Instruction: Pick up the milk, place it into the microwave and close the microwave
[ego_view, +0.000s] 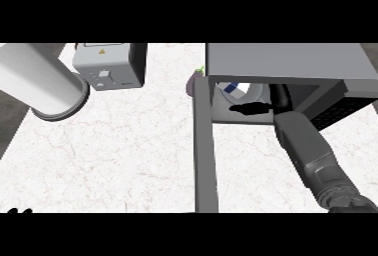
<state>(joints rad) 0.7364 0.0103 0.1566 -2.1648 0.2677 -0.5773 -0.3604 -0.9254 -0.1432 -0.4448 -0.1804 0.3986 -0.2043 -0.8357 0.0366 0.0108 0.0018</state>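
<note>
A white marble counter (125, 150) fills the view. Toward two o'clock stands the grey microwave (284, 60). Its door (205, 150) is swung open and shows edge-on as a long grey strip running down toward six o'clock. The milk (235, 88), a white and blue carton, sits inside the microwave's cavity, at its eleven o'clock corner. The right hand (251, 107) is also inside the cavity, just at five o'clock of the milk, its grey forearm coming in from five o'clock. It shows only as a dark shape, so whether it is spread or closed cannot be told. The left hand (18, 210) rests at seven o'clock, fingers straight and pointing up. A purple eggplant (194, 81) lies beside the door's far end. A grey box (109, 65) stands at eleven o'clock and a white cylinder (40, 82) at ten.
</note>
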